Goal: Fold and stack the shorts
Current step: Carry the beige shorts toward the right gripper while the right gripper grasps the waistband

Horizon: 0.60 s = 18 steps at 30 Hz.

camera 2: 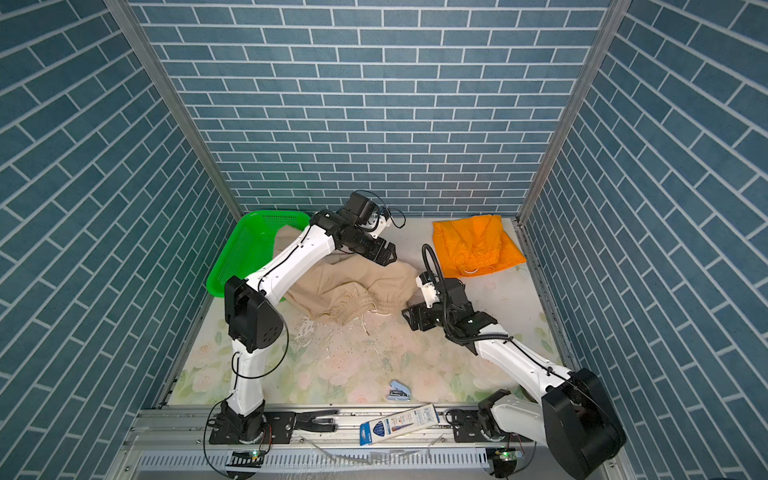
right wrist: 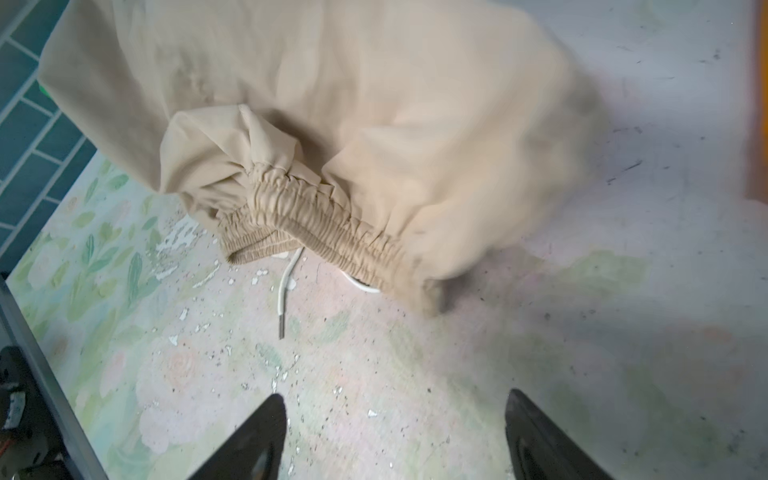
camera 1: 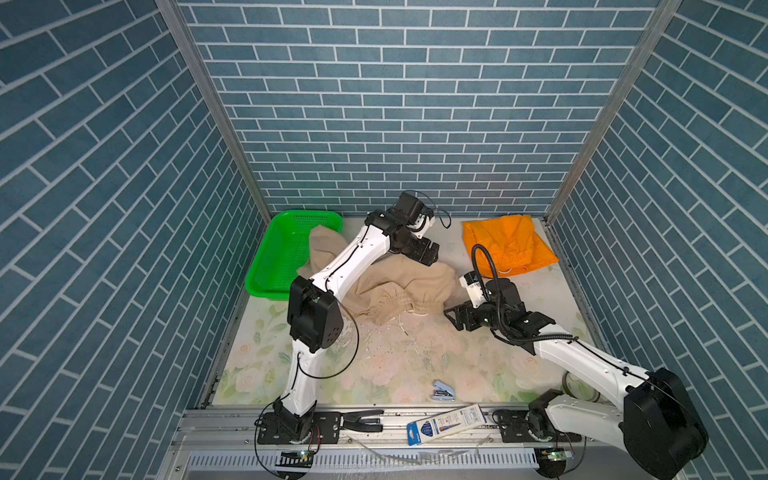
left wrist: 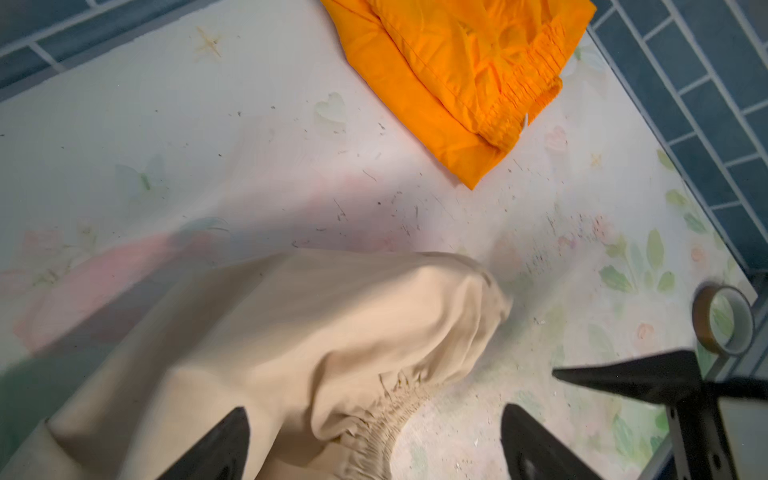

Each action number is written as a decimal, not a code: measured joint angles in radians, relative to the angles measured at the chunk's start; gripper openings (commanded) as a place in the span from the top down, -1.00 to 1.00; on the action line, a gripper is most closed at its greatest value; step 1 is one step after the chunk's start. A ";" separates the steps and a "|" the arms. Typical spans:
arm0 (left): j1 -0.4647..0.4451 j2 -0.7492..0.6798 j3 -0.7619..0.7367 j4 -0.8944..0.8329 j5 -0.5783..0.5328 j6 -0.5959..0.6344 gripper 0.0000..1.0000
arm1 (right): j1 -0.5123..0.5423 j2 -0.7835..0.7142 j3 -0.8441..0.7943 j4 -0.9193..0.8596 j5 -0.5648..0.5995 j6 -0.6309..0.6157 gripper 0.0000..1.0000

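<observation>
The beige shorts (camera 1: 399, 286) (camera 2: 357, 282) lie crumpled mid-table, the gathered waistband (right wrist: 316, 220) towards the front and a white drawstring (right wrist: 286, 286) poking out from under it. Their far end drapes onto the basket. The orange shorts (camera 1: 505, 245) (camera 2: 473, 249) (left wrist: 457, 70) lie folded at the back right. My left gripper (camera 1: 428, 253) (left wrist: 374, 419) hangs open high above the beige cloth, which shows blurred between its fingers. Open too, my right gripper (camera 1: 451, 318) (right wrist: 395, 415) is low over bare table just right of the waistband.
A green perforated basket (camera 1: 266, 266) (camera 2: 232, 257) stands at the back left. A blue stapler (camera 1: 442, 390) lies near the front edge. A pen box (camera 1: 446, 422) rests on the front rail. A tape roll (left wrist: 723, 320) sits by the right wall.
</observation>
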 measured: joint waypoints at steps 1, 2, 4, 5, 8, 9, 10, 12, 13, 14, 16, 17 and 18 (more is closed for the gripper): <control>0.006 0.000 0.013 -0.006 -0.013 0.000 -0.99 | 0.016 0.000 0.002 -0.016 0.003 -0.017 -0.65; 0.015 -0.015 0.018 -0.014 -0.030 0.000 -0.99 | 0.031 0.000 0.007 -0.033 0.011 -0.033 -0.65; 0.032 -0.072 0.000 -0.027 -0.065 -0.001 -0.99 | 0.057 0.000 0.027 -0.062 0.032 -0.071 -0.65; 0.039 -0.126 -0.042 -0.017 -0.095 -0.002 -0.99 | 0.066 0.000 0.042 -0.073 0.047 -0.095 -0.66; 0.056 -0.355 -0.229 -0.005 -0.187 -0.013 -0.99 | 0.074 0.018 0.093 -0.102 0.109 -0.144 -0.73; 0.057 -0.427 -0.293 0.008 -0.208 -0.019 -0.99 | 0.074 0.033 0.109 -0.109 0.132 -0.150 -0.73; 0.058 -0.515 -0.375 0.024 -0.227 -0.027 -0.99 | 0.074 0.053 0.126 -0.118 0.151 -0.153 -0.73; 0.056 -0.661 -0.528 0.055 -0.241 -0.047 -0.98 | 0.074 0.092 0.144 -0.127 0.163 -0.149 -0.75; 0.055 -0.725 -0.610 0.075 -0.238 -0.055 -0.94 | 0.071 0.109 0.145 -0.127 0.155 -0.142 -0.75; 0.053 -0.781 -0.694 0.092 -0.232 -0.068 -0.90 | 0.068 0.129 0.145 -0.128 0.144 -0.134 -0.74; 0.048 -0.859 -0.852 0.122 -0.212 -0.088 -0.90 | 0.060 0.174 0.144 -0.124 0.113 -0.108 -0.72; 0.041 -0.879 -0.922 0.134 -0.203 -0.099 -0.92 | 0.054 0.199 0.144 -0.119 0.100 -0.098 -0.71; 0.034 -0.889 -0.978 0.145 -0.193 -0.109 -0.95 | 0.051 0.223 0.144 -0.114 0.085 -0.089 -0.70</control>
